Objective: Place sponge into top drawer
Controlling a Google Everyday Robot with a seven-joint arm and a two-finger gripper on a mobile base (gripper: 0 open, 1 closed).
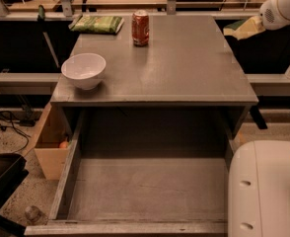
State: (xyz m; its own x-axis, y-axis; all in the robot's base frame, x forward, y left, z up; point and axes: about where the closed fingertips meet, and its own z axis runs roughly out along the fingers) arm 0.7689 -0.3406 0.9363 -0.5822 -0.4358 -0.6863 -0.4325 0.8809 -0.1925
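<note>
My gripper (pixel 257 22) hangs off the desk's (pixel 184 68) far right corner, fingers clamped on the sponge (pixel 238 28) and mostly hidden behind it. The drawer (pixel 67 181) stands open under the near edge.

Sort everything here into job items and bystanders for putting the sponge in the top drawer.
Job: sponge, held by gripper at upper right off the countertop; top drawer, open.
Lying about: white bowl, red soda can, green packet, light-wood box.
</note>
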